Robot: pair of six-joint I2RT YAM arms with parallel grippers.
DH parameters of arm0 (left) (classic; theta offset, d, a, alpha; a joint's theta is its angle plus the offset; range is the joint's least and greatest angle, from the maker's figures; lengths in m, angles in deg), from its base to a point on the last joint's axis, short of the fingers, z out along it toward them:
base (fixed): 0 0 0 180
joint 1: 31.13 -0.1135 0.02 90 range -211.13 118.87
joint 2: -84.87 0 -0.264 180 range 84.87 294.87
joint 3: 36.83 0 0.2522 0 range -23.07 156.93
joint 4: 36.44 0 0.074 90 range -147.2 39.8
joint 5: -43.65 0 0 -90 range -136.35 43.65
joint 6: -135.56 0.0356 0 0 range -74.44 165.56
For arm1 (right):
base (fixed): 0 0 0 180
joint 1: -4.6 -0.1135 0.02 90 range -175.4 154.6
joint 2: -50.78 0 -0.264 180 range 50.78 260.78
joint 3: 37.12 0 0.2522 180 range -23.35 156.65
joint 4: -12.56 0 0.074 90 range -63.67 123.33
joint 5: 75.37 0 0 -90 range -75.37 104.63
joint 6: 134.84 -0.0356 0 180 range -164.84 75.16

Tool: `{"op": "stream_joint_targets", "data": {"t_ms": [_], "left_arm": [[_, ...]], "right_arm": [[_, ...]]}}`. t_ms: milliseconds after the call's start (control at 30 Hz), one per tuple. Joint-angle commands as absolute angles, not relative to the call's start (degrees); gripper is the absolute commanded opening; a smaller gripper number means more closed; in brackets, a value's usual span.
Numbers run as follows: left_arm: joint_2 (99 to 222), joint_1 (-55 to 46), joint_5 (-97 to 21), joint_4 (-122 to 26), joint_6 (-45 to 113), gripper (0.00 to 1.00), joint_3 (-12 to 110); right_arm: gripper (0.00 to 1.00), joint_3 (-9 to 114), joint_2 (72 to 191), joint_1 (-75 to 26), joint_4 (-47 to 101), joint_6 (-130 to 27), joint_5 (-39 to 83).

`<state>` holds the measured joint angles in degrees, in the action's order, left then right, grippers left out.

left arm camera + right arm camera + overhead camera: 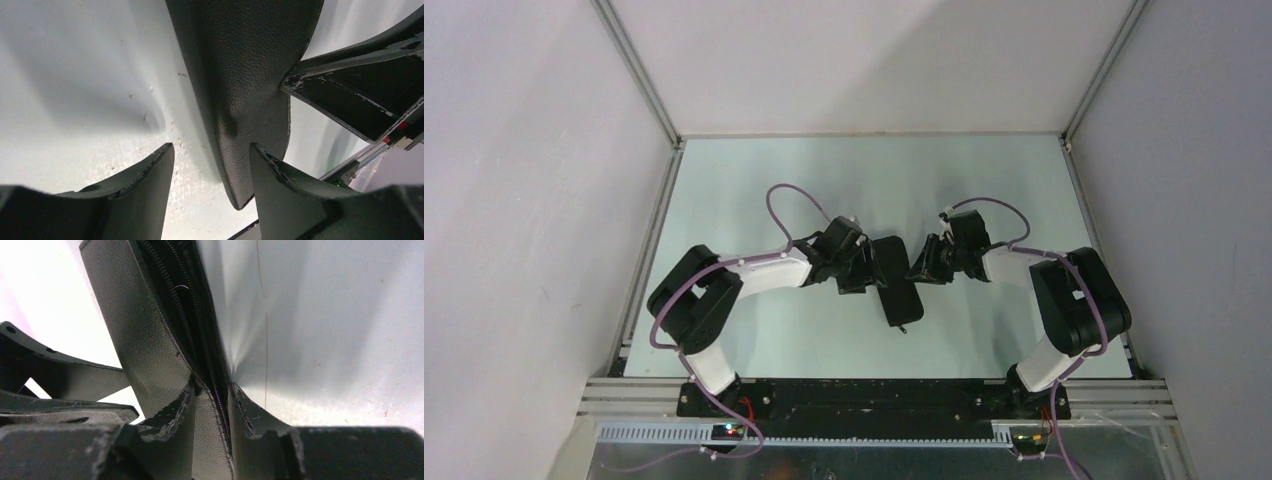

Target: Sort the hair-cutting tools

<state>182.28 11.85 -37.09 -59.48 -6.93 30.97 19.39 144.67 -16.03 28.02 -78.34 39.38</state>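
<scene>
The right gripper (211, 390) has its jaws closed on the zipper edge of the black pouch (898, 290), which lies mid-bench (754, 180); the left gripper (211, 150) stands wide apart astride the pouch's rounded corner, clamping nothing. Risk: held by a one-sided pinch, the pebbled pouch may slip or twist; a pull before the left jaws close could drag it toward the right edge. No view shows the scissors, comb or clips; whether the pouch contains them cannot be told.
</scene>
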Motion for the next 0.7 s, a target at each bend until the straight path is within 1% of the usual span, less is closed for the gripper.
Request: {"op": "stream_joint_targets", "data": {"t_ms": [0, 67, 100, 200, 300, 467, 667], "left_arm": [[184.16, 11.6, -35.19, -57.87, -8.04, 0.61, 33.68], [185.03, 11.64, -34.7, -57.77, -8.3, 0.57, 34.31], [185.3, 11.66, -34.64, -57.72, -8.38, 0.54, 34.44], [184.27, 11.43, -36.16, -59.28, -8.06, 0.49, 34.63], [180.69, 9.88, -40.26, -62.41, -6.27, 0.48, 34.27], [177.43, 5.51, -43.86, -69.95, -2.61, 0.48, 34.04], [177.61, 4.69, -47.55, -74.69, 0.99, 0.48, 34.38]], "right_arm": [[0.29, 14.4, 147.43, -16.32, 25.37, -79.85, 40.34], [0.27, 13.27, 147.68, -16.22, 23.92, -80.43, 40.88], [0.26, 13.15, 148.09, -16.23, 23.13, -80.61, 41.5], [0.24, 13.02, 149.64, -16.93, 20.39, -82.68, 43.0], [0.2, 13.1, 151.97, -18.96, 13.77, -88.08, 44.76], [0.13, 16.22, 156.84, -26.31, 4.08, -97.36, 45.42], [0.12, 19.0, 158.53, -29.97, 4.62, -99.09, 41.9]]}}
